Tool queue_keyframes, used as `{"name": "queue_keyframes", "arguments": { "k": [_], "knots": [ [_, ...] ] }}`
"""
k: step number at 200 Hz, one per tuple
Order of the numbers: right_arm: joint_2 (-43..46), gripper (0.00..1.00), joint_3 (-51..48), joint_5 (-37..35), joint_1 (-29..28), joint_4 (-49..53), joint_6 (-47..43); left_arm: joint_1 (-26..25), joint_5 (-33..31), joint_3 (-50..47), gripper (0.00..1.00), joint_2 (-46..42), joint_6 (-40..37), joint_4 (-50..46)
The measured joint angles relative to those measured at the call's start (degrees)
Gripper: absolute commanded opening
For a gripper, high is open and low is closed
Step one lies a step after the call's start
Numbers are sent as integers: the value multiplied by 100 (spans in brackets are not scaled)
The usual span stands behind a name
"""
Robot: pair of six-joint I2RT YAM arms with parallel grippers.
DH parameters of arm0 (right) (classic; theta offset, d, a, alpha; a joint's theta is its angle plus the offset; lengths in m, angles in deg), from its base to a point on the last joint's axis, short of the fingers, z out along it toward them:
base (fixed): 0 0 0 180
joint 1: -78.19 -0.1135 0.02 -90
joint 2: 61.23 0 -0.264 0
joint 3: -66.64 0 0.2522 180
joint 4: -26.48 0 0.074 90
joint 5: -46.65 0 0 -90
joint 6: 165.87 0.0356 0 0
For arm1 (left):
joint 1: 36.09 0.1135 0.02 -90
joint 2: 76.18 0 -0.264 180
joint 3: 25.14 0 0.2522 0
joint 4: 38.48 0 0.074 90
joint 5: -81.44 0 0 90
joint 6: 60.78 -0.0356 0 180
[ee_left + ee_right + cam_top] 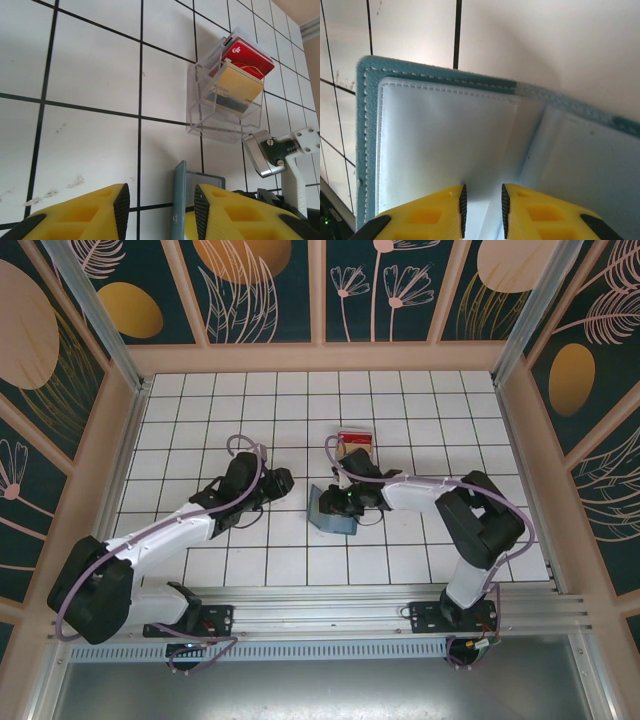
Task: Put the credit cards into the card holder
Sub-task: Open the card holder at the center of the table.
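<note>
Top external: the left arm stretches low toward the card holder's (335, 523) left, the left gripper (159, 200) released, short of its edge. The right arm folds in from its right, the right gripper (483, 200) narrowed over the grey lining; I cannot tell whether it grips. The credit cards (240, 82) stand in a clear box (220, 125) just beyond it.

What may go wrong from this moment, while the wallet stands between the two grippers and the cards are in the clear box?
1. The teal card holder stands on edge between the right gripper's parted fingers. Whether the right gripper grips its fold firmly is unclear, so it may topple or fold shut.
2. The red card and yellow card sit in the clear box close behind; an arm's swing could knock it over.
</note>
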Motion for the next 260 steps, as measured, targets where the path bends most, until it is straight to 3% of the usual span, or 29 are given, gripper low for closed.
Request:
{"name": "queue_keyframes", "arguments": {
  "k": [89,260],
  "knots": [
    [-564,24,907,-1659,-616,883,-225,0,-127,-251,43,247,61,-46],
    [168,28,1189,-1399,-457,1318,-225,0,-221,-4,48,197,52,-101]
  ]
}}
